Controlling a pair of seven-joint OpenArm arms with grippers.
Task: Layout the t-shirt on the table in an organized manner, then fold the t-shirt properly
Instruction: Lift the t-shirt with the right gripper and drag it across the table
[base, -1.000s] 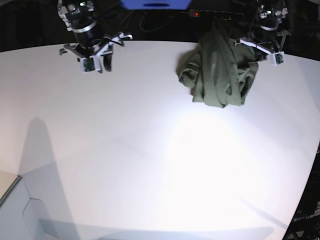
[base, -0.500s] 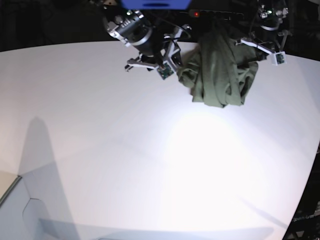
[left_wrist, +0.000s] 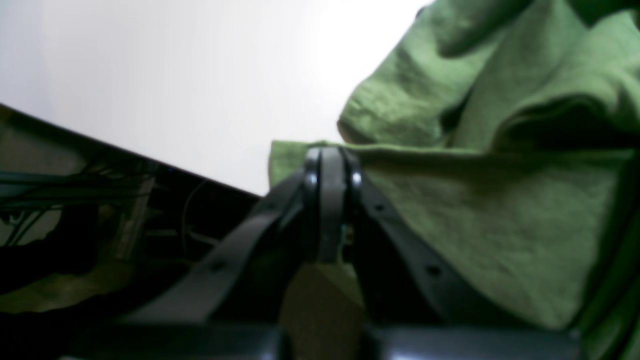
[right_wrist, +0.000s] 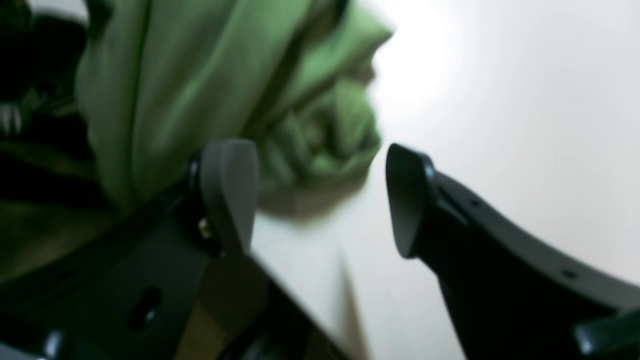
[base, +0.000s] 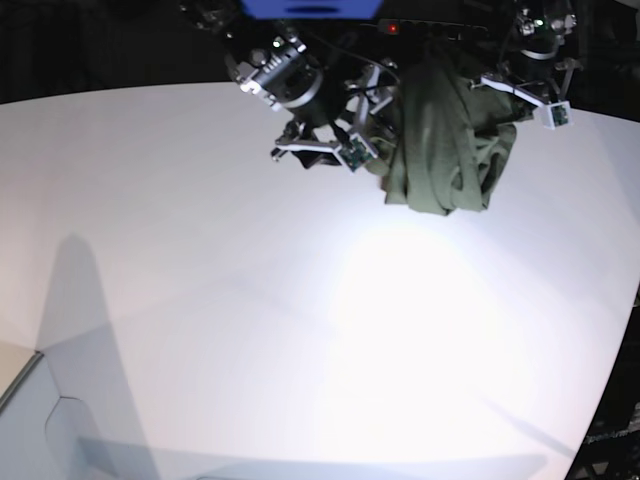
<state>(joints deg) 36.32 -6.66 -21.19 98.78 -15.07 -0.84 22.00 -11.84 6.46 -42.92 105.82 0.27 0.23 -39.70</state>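
Observation:
The olive-green t-shirt (base: 440, 150) lies bunched at the back right of the white table (base: 250, 300), its upper part pulled up toward the back edge. My left gripper (base: 497, 88) is shut on the t-shirt; in the left wrist view its fingertips (left_wrist: 327, 165) pinch a taut hem of the green cloth (left_wrist: 475, 225). My right gripper (base: 368, 135) is at the shirt's left side. In the right wrist view the right gripper (right_wrist: 320, 200) stands open with nothing between its fingers, and the crumpled shirt (right_wrist: 175, 90) lies just ahead of its left finger.
Behind the table's curved back edge is a dark area with cables, a blue object (base: 310, 8) and a small red light (base: 392, 28). A pale panel (base: 20, 400) sits at the lower left corner. The table (right_wrist: 500, 100) stretches wide and white in front of the shirt.
The right arm has swung from the table's back left across to the shirt's left side, and its jaws have opened wide. The left arm and shirt have stayed put.

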